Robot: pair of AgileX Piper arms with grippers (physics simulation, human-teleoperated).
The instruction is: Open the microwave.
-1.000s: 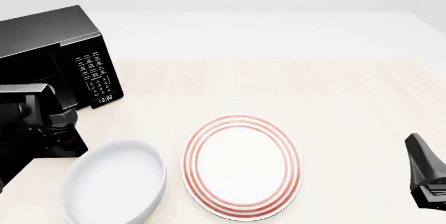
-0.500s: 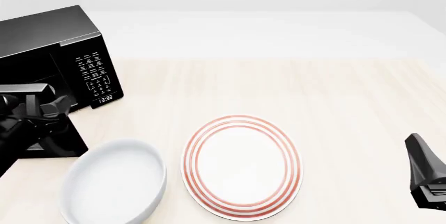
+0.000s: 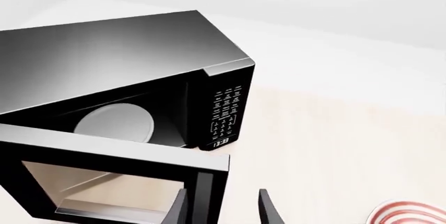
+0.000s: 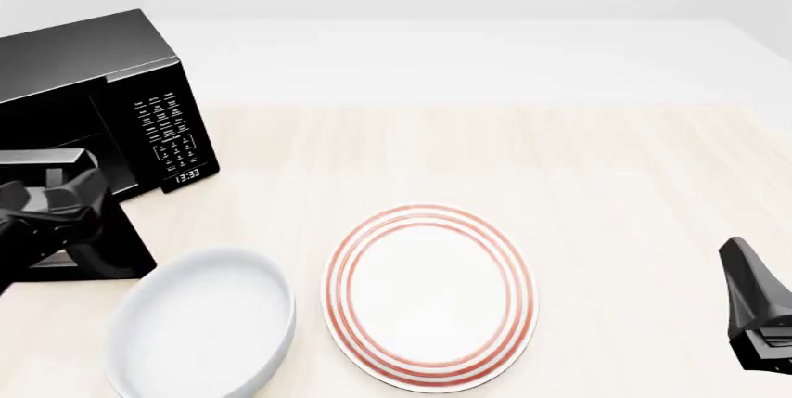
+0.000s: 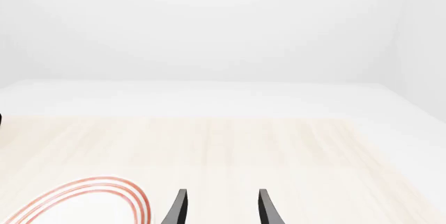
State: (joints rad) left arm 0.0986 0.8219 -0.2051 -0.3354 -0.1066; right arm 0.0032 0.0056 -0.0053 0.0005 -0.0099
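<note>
Comparing with a second ago, the left hand (image 4: 62,196) has shifted toward the left edge of the front view, and the microwave (image 4: 106,92) door (image 3: 118,182) stands open as before. The microwave sits at the far left of the desk (image 4: 520,157), its keypad panel (image 3: 224,112) and clock display (image 3: 220,143) facing right of the open cavity, where the pale turntable (image 3: 115,122) shows. In the left wrist view the door hangs open toward the near side, its free edge lying between the two fingers (image 3: 266,208) of the left hand; the fingers are spread apart, and whether either one touches the door edge cannot be told. The left arm comes in low from the near left. The right hand (image 5: 219,208) is parked at the near right above bare desk, fingers parted, holding nothing. A white bowl (image 4: 204,328) and a red-ringed plate (image 4: 431,296) sit near, unmoved.
</note>
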